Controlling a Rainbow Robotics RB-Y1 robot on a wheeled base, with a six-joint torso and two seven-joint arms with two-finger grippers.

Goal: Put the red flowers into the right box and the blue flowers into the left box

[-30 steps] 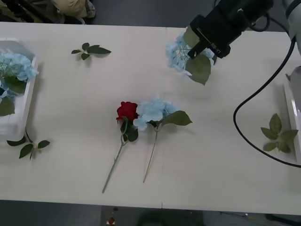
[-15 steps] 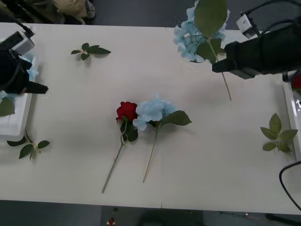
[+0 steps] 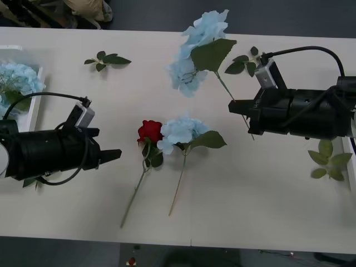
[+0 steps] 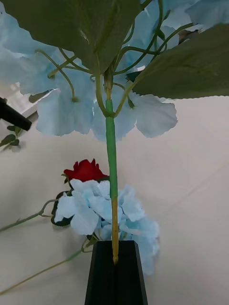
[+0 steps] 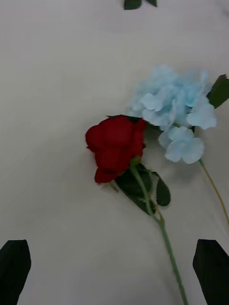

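Note:
A red flower (image 3: 150, 131) (image 5: 117, 145) (image 4: 85, 170) lies mid-table, bloom touching a blue flower (image 3: 181, 130) (image 5: 176, 109) (image 4: 109, 209) beside it. My right gripper (image 3: 235, 107) (image 4: 114, 247) is shut on the stem of another blue flower (image 3: 192, 55) (image 4: 109, 95), held above the table at the far middle. My left gripper (image 3: 117, 153) (image 5: 113, 250) is open, just left of the rose. The left box (image 3: 33, 111) at the far left holds blue blooms (image 3: 16, 78). A sliver of the right box (image 3: 352, 167) shows at the right edge.
Loose green leaf sprigs lie on the table: one at the far left-centre (image 3: 107, 58), one by the right arm (image 3: 245, 62), one near the right box (image 3: 328, 158). Cables trail from both arms.
My right gripper has swung down and left with the blue flower, bringing its bloom over the table's middle. My left arm has come from the left box toward the rose.

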